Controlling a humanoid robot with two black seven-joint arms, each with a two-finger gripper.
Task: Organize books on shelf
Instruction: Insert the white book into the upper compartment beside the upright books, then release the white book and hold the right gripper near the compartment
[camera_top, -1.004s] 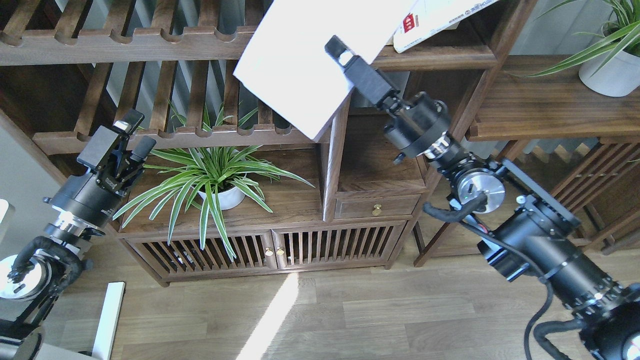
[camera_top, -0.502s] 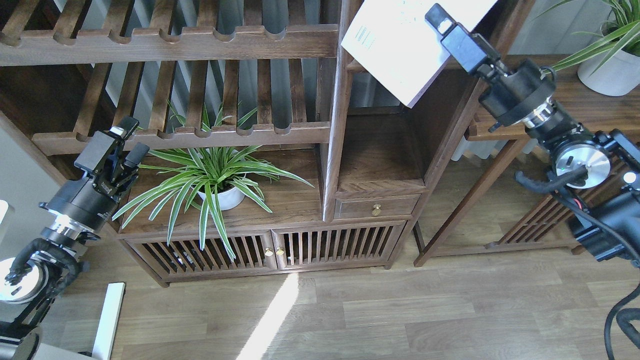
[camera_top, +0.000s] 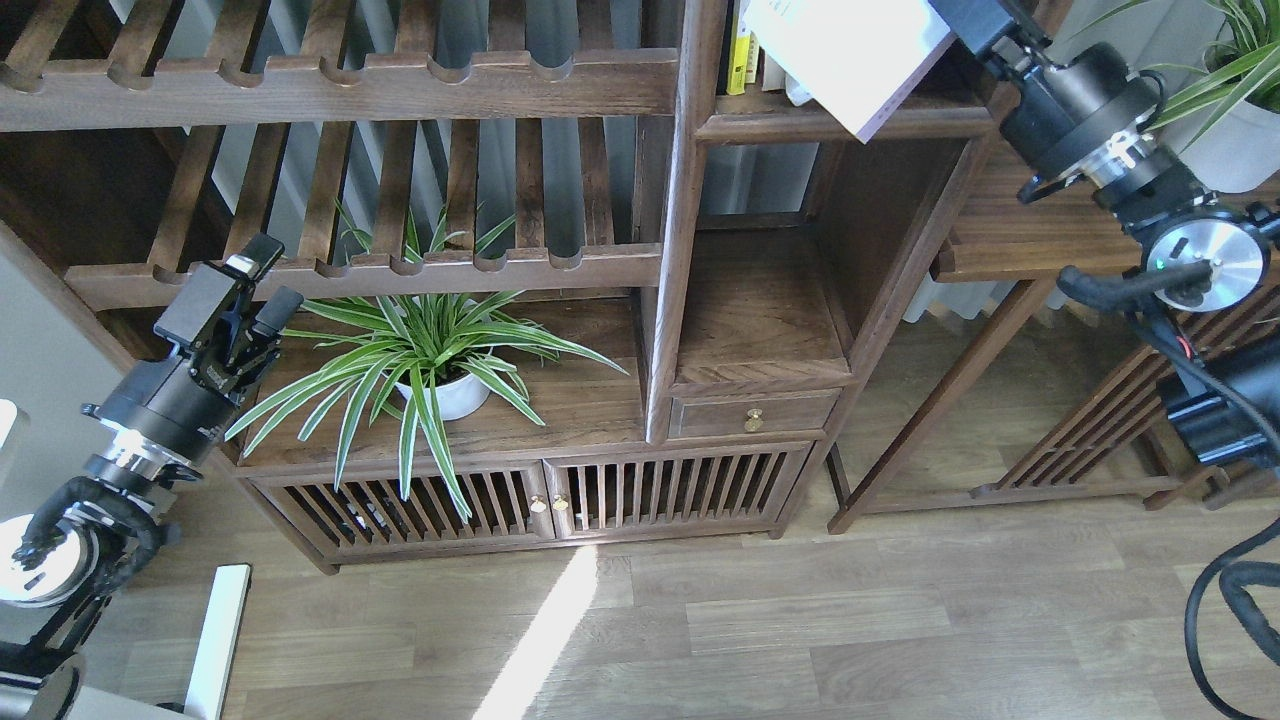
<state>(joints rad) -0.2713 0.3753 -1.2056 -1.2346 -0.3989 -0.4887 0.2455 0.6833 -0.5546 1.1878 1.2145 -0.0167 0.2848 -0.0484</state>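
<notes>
While left gripper (camera_top: 252, 290) idles part-open and empty by the spider plant (camera_top: 425, 345), the pale book (camera_top: 850, 55) hangs tilted over the shelf (camera_top: 850, 122) edge beside the yellow book (camera_top: 738, 55), right gripper's fingers cropped, grip unclear; next: upright it, slide in.

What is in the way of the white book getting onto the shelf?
Nothing visible blocks it. The white book hangs tilted over the shelf's front edge, at the right arm's end. A yellow book and others stand at the shelf's left side, beside it, not in front. The gripper and the shelf's upper part are out of view.
</notes>
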